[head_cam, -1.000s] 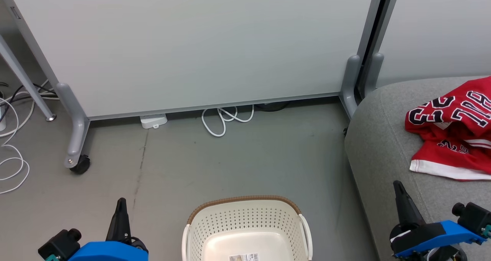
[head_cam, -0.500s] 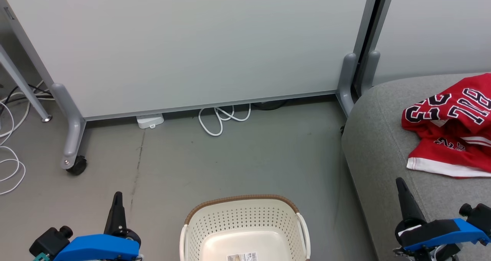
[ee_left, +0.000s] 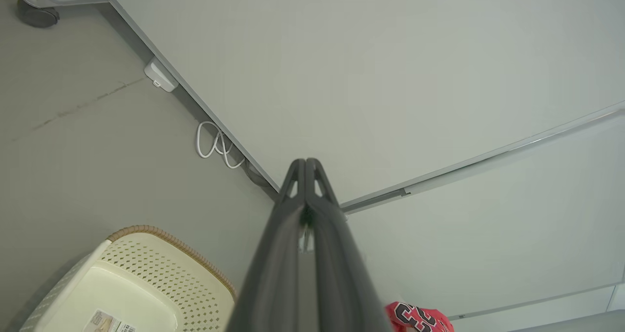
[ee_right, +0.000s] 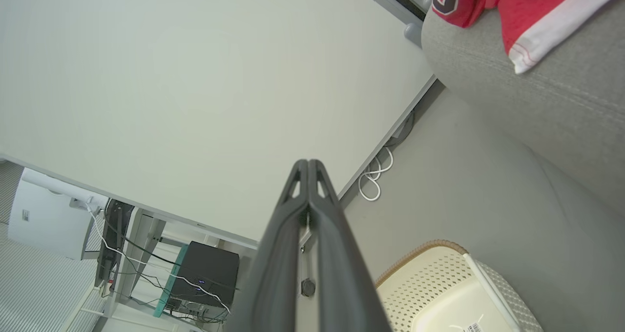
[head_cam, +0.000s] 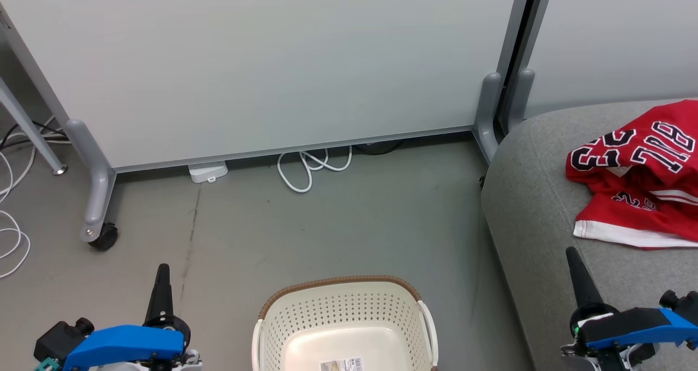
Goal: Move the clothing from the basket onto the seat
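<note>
Picking up the clothing looks like the step ahead, since the load is not yet delivered. At the left, the left gripper (head_cam: 161, 275) hangs over the floor (head_cam: 327, 223) beside the basket's left wall, its two dark fingers pressed together on nothing; in its wrist view the tips meet with no gap. It is best kept well apart from the brown rim.

In the middle, the basket (head_cam: 341, 281) stands on the floor. The part of its bottom that shows is bare but for a paper label. Its near end is cut off by the picture's lower edge, so a look there is worth taking before putting the clothing in.

To the right, the right gripper (head_cam: 572, 257) is likewise closed and empty, poised over the seat (head_cam: 537, 207) near its left edge. The clothing (head_cam: 632, 196) lies in a red heap further back on the seat, its white hem nearest the fingers. Any move of that arm should go up and over the hem, so the fabric is not dragged off the cushion.
</note>
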### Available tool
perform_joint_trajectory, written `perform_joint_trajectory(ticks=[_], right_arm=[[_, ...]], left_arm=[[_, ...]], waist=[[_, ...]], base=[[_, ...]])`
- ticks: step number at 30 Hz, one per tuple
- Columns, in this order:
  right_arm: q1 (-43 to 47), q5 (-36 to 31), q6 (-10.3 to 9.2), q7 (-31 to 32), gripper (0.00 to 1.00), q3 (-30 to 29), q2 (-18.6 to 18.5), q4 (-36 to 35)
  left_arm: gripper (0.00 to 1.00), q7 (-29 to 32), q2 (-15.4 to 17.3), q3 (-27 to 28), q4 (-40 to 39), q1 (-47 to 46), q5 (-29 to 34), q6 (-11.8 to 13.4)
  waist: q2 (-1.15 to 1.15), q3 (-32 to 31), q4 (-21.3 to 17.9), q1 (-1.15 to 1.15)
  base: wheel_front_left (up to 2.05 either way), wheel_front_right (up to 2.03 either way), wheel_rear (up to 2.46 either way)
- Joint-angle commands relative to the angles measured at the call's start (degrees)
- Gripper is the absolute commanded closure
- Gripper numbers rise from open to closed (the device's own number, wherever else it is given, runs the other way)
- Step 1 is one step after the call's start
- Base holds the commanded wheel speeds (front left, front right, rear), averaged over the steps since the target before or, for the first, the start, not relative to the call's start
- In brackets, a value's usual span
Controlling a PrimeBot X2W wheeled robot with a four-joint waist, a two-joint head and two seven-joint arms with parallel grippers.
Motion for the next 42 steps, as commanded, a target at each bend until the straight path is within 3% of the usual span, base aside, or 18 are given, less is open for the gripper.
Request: perform_joint_trajectory(ticks=[1, 42], right_arm=[[-1.5, 1.7, 0.02, 0.3, 1.00, -0.2, -0.2, -0.8], [-2.3, 23.1, 0.02, 3.8, 1.00, -1.0, -0.3, -1.2]], left_arm=[[1.00, 0.4, 0.1, 0.4, -0.9, -1.6, -1.4, -0.1], [1.00, 5.8, -0.1, 2.8, -3.0, -3.2, -21.0, -0.1]], waist=[[0.00, 0.0, -0.1, 0.00], [0.00, 0.7, -2.0, 0.00]], base=[[0.00, 0.00, 0.00], [0.00, 0.00, 0.00]])
